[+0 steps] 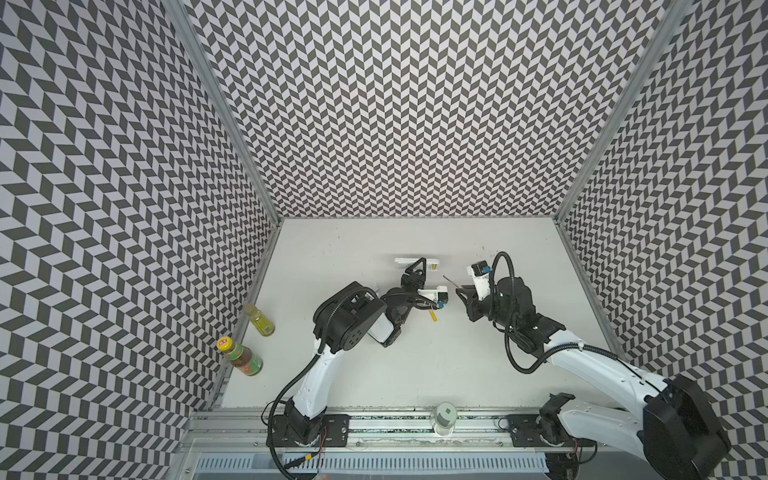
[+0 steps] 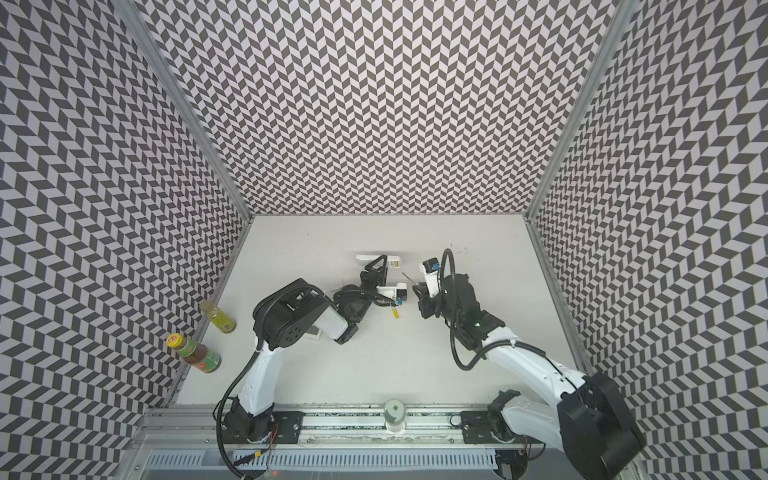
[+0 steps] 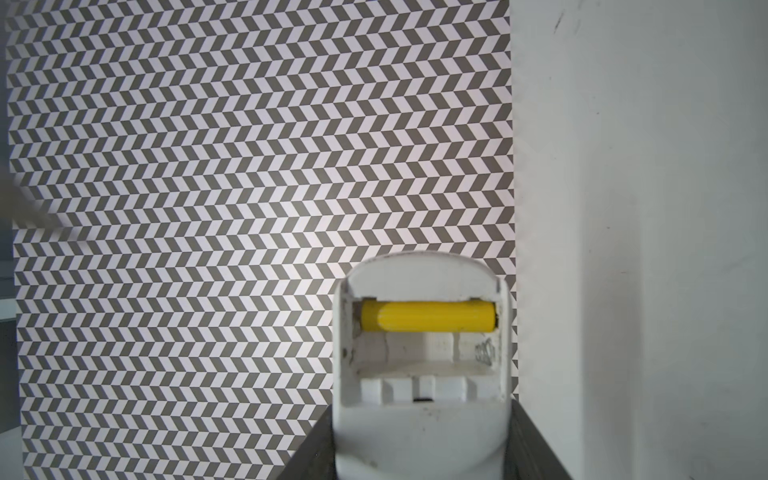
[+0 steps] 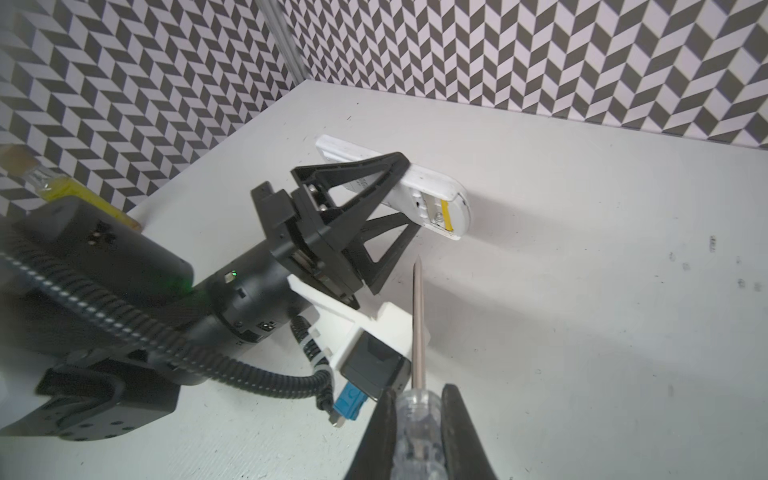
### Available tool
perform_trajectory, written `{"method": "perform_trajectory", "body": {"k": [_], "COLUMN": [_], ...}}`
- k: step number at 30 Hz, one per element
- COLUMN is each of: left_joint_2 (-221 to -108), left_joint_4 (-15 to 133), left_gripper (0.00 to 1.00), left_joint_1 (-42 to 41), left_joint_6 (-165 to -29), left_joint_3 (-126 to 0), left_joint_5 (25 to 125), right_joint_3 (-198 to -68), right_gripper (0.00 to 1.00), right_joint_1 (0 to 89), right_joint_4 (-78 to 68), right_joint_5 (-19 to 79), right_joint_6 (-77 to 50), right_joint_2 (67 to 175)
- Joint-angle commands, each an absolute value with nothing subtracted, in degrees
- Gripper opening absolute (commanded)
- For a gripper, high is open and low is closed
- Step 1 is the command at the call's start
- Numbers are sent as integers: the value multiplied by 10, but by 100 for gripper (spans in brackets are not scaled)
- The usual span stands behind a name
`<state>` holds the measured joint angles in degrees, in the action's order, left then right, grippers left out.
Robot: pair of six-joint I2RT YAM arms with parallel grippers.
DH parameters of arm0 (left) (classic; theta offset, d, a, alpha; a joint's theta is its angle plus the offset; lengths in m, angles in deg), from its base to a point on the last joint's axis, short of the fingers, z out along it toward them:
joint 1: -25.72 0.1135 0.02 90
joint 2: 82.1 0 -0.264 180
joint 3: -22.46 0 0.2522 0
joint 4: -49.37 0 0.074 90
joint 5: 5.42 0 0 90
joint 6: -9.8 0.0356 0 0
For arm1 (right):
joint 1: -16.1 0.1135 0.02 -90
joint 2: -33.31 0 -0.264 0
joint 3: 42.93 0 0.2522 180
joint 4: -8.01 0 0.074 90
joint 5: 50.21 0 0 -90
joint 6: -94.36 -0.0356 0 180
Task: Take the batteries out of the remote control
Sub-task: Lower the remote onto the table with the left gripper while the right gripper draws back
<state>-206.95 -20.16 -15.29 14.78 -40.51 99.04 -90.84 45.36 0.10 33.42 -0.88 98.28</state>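
Sideways-rolled left gripper [image 4: 402, 194] around the remote [image 4: 432, 183] (screwdriver [image 4: 417, 332] in right gripper [image 4: 419, 413]).

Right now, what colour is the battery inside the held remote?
Yellow cylindrical battery, clearest in left wrist view.

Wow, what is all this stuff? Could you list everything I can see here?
Remote: one, white, in the left fingers, battery bay open.
Batteries: two, yellow; one in the remote, one loose on the table.
Screwdriver: one, clear handle, in the right fingers.
Bottles: two, table's left edge; one yellow, one brown with yellow cap.
Jar: one, clear, front rail.
Table: one, white.
Left fingers: black, closed on the remote.
Right fingers: black, closed on the screwdriver.
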Motion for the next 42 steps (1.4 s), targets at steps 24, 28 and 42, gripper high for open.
{"method": "perform_trajectory", "body": {"k": [24,28,42], "left_joint_2": [-1790,-1796,-1766], "left_joint_4": [669,690,612], "left_gripper": [0,0,0], "left_joint_1": [-133,-114,-106], "left_joint_6": [-592,-668,-793], "left_joint_3": [-608,-587,-441], "left_joint_5": [924,878,853], "right_joint_3": [-913,-901,-896], "right_gripper": [0,0,0], "right_joint_1": [396,396,428], "right_joint_4": [-32,-19,5], "right_joint_5": [301,301,288], "right_joint_6": [-66,-66,-104], "right_joint_2": [924,937,1018]}}
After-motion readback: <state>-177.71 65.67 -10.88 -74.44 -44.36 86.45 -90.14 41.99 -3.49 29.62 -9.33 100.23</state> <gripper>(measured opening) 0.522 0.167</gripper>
